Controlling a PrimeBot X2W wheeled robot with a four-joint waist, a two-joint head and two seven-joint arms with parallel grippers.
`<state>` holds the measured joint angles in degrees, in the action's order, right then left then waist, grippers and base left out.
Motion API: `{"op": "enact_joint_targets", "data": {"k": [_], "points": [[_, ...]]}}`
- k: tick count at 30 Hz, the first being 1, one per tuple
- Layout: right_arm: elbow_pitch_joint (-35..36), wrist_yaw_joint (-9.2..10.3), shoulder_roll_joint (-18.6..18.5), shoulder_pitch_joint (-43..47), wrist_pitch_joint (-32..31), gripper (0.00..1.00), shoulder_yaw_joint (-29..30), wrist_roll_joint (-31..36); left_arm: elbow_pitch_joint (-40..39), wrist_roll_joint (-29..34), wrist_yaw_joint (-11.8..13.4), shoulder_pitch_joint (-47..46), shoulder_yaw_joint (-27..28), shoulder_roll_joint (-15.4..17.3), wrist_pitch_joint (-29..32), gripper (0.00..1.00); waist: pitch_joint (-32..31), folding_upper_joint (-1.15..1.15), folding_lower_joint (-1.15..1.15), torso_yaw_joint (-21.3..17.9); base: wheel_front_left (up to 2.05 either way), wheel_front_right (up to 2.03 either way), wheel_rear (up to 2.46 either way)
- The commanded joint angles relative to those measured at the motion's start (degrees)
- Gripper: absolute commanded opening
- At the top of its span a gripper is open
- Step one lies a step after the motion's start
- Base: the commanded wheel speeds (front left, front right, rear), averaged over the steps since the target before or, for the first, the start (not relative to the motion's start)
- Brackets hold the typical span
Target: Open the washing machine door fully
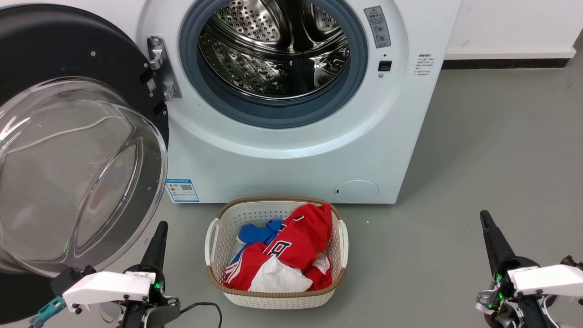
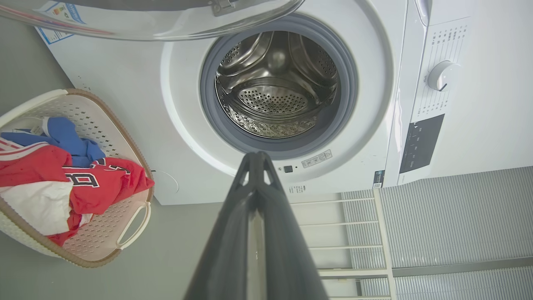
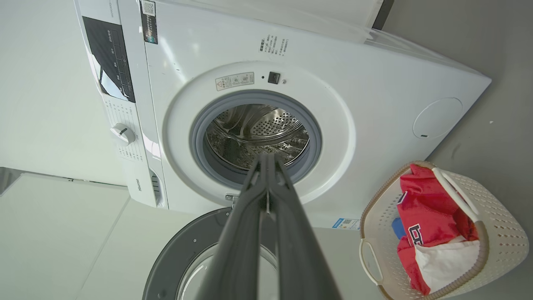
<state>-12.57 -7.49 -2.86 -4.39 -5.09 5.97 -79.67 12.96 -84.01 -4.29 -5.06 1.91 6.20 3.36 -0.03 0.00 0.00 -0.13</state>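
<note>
Washing machine door [image 1: 77, 173] is swung wide open on its hinge, left of the washing machine [image 1: 291, 150], with the drum exposed. Left gripper [image 1: 162, 226] sits low, just beside the door's glass bowl, fingers pressed together and empty. Right gripper [image 1: 484, 216] is low on the right, well apart from the machine, also closed and empty. Laundry basket [image 1: 212, 237] is on the floor in front.

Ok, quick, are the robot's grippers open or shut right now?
Left gripper: closed, holding nothing.
Right gripper: closed, holding nothing.
</note>
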Motion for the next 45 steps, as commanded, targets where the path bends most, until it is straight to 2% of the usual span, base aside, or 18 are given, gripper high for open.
{"op": "enact_joint_targets", "data": {"k": [1,26,45], "points": [[0.0,0.0,-0.03,-1.21,-0.25,0.0,0.11,-1.24,-0.04,-0.93,-0.59,-1.15,0.49,-0.34,0.26,0.0,0.01,0.0,0.0,0.01,0.0,0.0,0.0],[-1.59,0.0,-0.02,-2.29,-1.57,0.0,0.62,-13.11,1.21,-9.07,-3.53,-1.36,4.41,-3.13,3.01,0.0,0.2,0.0,0.0,0.14,0.0,0.0,0.0],[-1.56,0.0,-0.02,-2.16,-1.5,0.0,0.61,-12.84,1.16,-8.61,-3.43,-1.36,4.52,-3.17,3.09,0.0,0.2,0.0,0.0,0.14,0.0,0.0,0.0]]}}
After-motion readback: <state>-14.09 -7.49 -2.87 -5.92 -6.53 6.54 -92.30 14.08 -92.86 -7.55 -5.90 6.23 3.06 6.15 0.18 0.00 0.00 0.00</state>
